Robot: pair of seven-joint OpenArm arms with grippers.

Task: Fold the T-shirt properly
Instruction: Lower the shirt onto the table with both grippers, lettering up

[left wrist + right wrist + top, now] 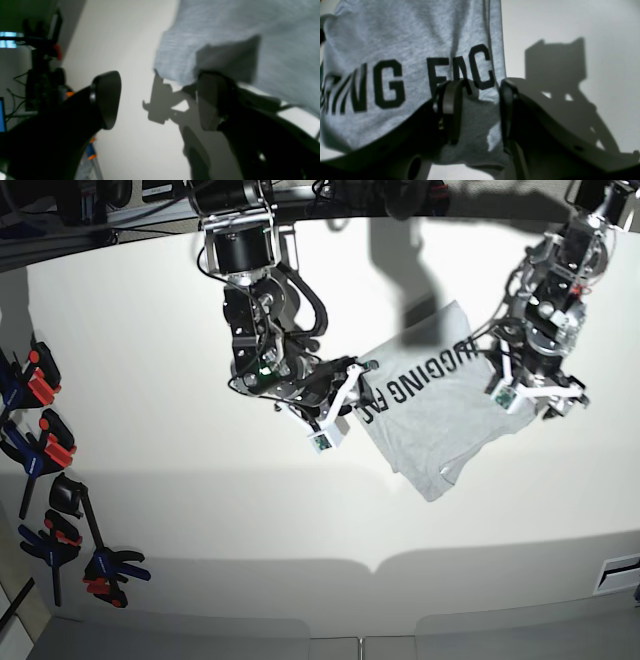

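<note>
Right tool [477,107] has its jaws spread on either side of the lettered edge of the T-shirt [435,405], fabric lying between them; whether it pinches the cloth I cannot tell. Left tool [160,100] stands spread wide at the shirt's opposite edge, one finger [212,100] close against the grey cloth and the other beside it over bare bench [150,400]. Between the two tools, the shirt lies loosely spread on the white bench, black lettering up.

The T-shirt [430,405] lay on the table [150,380], between the two arms. The right gripper [358,385] was at the T-shirt's left edge, the left gripper [530,395] at its right edge. Clamps [50,480] lay well left of the T-shirt, along the table's edge.
</note>
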